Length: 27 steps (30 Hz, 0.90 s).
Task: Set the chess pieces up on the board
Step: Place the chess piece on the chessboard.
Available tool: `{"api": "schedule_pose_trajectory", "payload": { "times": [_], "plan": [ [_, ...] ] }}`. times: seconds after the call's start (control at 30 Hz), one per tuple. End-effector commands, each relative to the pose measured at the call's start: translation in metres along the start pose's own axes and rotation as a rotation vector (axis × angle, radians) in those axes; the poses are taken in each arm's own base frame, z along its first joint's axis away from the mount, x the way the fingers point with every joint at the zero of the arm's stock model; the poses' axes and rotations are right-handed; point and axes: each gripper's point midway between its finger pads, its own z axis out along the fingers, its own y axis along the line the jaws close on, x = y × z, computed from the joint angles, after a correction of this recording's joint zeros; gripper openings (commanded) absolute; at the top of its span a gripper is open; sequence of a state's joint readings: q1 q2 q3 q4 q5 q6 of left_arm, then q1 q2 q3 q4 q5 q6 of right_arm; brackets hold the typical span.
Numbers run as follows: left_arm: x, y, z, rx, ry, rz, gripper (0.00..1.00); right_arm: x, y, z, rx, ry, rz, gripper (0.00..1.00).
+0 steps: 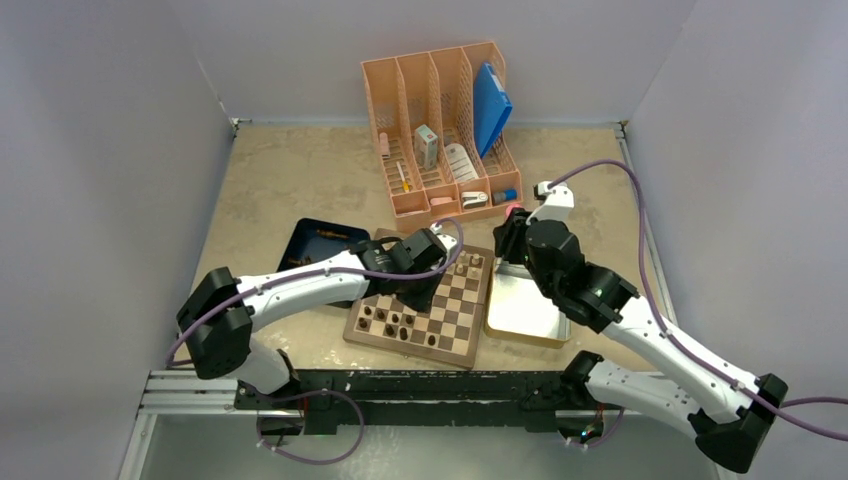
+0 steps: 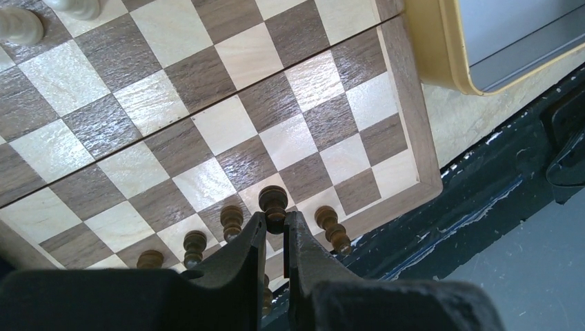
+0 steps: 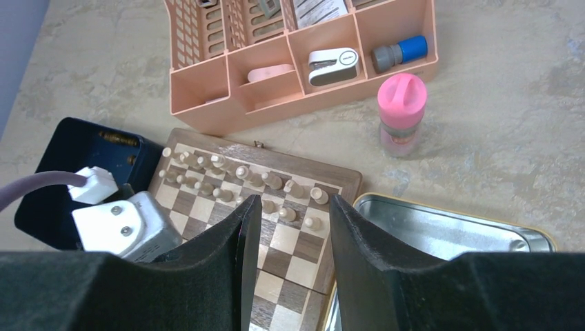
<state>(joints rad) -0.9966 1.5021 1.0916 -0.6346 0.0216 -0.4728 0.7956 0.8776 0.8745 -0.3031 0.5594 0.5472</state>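
Dark piece (image 2: 274, 201) held near board rim (image 2: 412, 117), open squares (image 2: 224, 125) beyond

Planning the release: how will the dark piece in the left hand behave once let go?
The dark piece in the left hand looks tall and slim, so it probably tips easily. Small turned wood: likely light and stiff. Rounded, it might roll across the board.

A peach slotted desk organizer (image 1: 378, 95) stands at the back of the beige mottled surface (image 1: 290, 180), with a blue folder (image 1: 490, 105) upright in its right slot. A pink-capped bottle (image 3: 401, 110) stands just in front of it. Nearer, a shiny metal tin (image 1: 520, 310) lies to the right and a dark blue tray (image 1: 318, 243) to the left.
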Motion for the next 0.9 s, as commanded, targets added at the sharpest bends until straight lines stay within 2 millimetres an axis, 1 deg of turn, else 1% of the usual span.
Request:
{"api": "schedule_pose_trajectory", "payload": {
  "times": [0.0,0.2,0.37,0.63,0.87],
  "plan": [
    [-0.018,-0.01,0.0,0.013,-0.049,-0.022,0.0,-0.018,-0.001,-0.007,0.006,-0.052,0.021,0.44],
    [-0.007,-0.006,0.005,-0.005,-0.017,-0.032,0.0,-0.019,0.002,-0.007,-0.006,-0.044,0.019,0.44],
    [0.0,-0.008,0.009,0.002,-0.002,-0.037,0.0,-0.022,0.003,-0.009,-0.008,-0.044,0.02,0.44],
    [0.017,-0.005,0.016,-0.011,0.072,-0.04,0.0,-0.025,0.004,-0.012,-0.02,-0.051,0.03,0.44],
    [0.023,-0.006,0.019,-0.016,0.089,-0.04,0.0,-0.026,0.004,-0.013,-0.023,-0.055,0.029,0.44]
  ]
}}
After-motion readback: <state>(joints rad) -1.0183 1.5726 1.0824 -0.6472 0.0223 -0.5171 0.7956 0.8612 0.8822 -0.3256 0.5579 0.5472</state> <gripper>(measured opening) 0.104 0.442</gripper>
